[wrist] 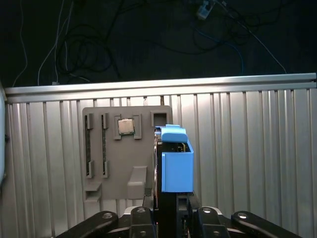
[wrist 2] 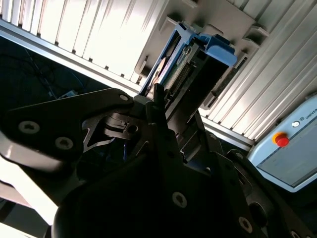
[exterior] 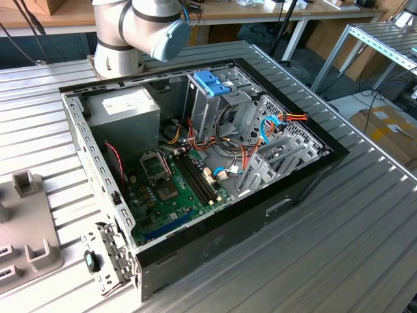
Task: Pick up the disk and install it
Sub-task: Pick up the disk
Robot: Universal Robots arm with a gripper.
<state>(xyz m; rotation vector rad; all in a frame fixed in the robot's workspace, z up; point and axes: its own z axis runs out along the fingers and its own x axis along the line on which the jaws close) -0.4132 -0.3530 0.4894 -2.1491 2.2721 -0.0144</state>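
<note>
The disk (wrist: 176, 163) stands edge-on in the first wrist view, its light-blue carrier rail facing the camera and its dark body running down between my fingers. My gripper (wrist: 168, 208) is shut on its lower part. In the second wrist view the disk (wrist 2: 198, 59) sticks out from the gripper (wrist 2: 166, 116), blue rail at its far end. Behind it lies a grey fixture plate (wrist: 114, 163) on the ribbed metal table. The open computer case (exterior: 195, 163) is in the exterior view, with a metal drive cage topped by a blue latch (exterior: 212, 83).
A small square chip (wrist: 126, 126) sits in the fixture plate. The arm's base (exterior: 124, 39) stands behind the case. Part of the grey fixture (exterior: 26, 222) lies at the exterior view's left. Inside the case are a power supply (exterior: 124, 107), a motherboard (exterior: 169, 189) and loose cables.
</note>
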